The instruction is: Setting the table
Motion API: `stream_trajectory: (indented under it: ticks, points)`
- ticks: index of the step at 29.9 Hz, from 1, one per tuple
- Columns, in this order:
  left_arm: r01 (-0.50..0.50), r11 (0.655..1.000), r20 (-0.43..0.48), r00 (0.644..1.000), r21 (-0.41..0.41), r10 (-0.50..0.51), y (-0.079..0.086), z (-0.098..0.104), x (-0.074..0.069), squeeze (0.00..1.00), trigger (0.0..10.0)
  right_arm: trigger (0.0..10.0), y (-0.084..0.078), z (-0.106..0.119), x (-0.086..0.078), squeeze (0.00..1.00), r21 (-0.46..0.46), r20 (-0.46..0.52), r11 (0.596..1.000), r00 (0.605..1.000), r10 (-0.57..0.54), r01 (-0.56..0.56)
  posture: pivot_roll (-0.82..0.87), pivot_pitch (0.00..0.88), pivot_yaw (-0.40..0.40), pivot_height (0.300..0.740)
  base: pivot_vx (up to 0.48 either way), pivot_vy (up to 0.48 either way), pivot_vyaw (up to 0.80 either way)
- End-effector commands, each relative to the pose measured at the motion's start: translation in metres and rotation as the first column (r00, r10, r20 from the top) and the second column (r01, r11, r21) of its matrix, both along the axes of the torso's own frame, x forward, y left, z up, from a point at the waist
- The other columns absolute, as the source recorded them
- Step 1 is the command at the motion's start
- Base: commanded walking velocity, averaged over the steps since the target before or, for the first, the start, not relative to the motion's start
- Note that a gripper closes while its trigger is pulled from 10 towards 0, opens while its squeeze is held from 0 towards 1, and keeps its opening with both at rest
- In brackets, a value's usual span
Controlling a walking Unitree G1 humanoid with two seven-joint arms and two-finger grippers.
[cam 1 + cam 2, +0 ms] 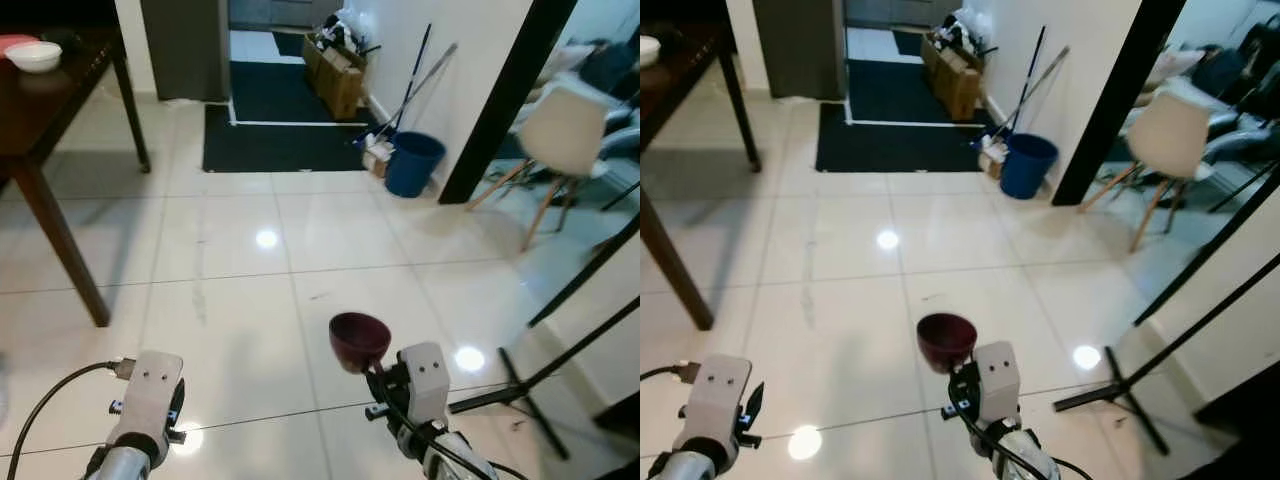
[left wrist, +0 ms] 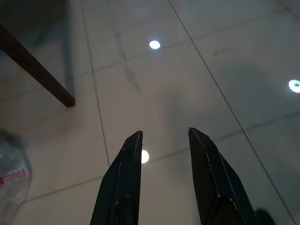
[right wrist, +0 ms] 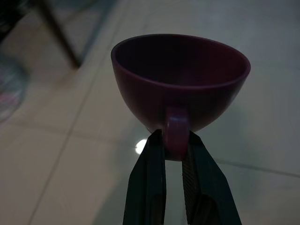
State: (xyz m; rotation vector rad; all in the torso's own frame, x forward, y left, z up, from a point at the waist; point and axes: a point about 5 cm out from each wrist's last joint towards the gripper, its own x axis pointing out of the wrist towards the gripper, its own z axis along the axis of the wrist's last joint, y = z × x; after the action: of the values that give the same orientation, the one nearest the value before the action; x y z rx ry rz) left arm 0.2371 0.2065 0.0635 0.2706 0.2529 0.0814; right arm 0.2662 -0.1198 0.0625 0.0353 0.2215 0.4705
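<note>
Both arms reach forward and low over the tiled floor (image 1: 250, 300), wrists level, side by side and well apart. The right pincer (image 3: 176, 140) is pressed on the handle of a dark red cup (image 3: 180, 79), one black finger on each side of the handle loop. The cup stands upright just beyond the fingertips, its mouth turned up; its inside is too dark to tell whether anything is in it. In the head views the cup (image 1: 358, 340) sits directly in front of the right wrist, above the floor and touching nothing else.

The left pincer (image 2: 165, 136) is spread, its two fingers apart with only floor tiles between them. A crinkled plastic bag (image 2: 11, 178) with red print lies on the floor off to one side of it.

Far ahead of the left pincer and further to the robot's left stands the dark wooden surface (image 1: 50, 95), with a white bowl (image 1: 33, 56) on it. Ahead of the right pincer, by the wall, a blue bucket (image 1: 412, 163) stands beside leaning mop handles (image 1: 415, 85), and a pale chair (image 1: 560, 140) stands further right.
</note>
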Motion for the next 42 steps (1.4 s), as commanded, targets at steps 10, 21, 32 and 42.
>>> stream_trajectory:
  ticks: [10, 21, 32, 42]
  points:
    - [0.108, 0.99, -0.034, 0.994, 0.087, -0.105, -0.03, -0.035, -0.02, 0.0, 10.0, 10.0, -0.004, -0.073, -0.044, 0.0, -0.086, -0.242, 0.984, 0.962, 0.13, -0.154, 0.13, 0.124, -0.079, 0.74, 0.13, 0.0, 0.0]
    - [0.178, 0.978, -0.022, 0.984, 0.109, -0.177, -0.04, -0.038, -0.016, 0.0, 10.0, 10.0, -0.016, -0.085, -0.05, 0.0, -0.12, -0.258, 0.986, 0.962, 0.085, -0.119, 0.12, 0.123, -0.066, 0.74, 0.48, 0.0, 0.0]
    - [0.219, 0.969, 0.004, 0.975, 0.113, -0.221, -0.045, -0.037, -0.01, 0.0, 10.0, 10.0, -0.018, -0.084, -0.045, 0.0, -0.12, -0.21, 0.989, 0.976, 0.064, -0.09, 0.1, 0.116, -0.048, 0.74, 0.48, 0.0, 0.0]
    - [0.233, 0.966, 0.008, 0.972, 0.114, -0.236, -0.047, -0.039, -0.009, 0.0, 10.0, 10.0, -0.023, -0.083, -0.037, 0.0, -0.12, -0.193, 0.992, 0.981, 0.018, -0.042, 0.13, 0.084, -0.029, 0.74, 0.48, 0.0, 0.0]
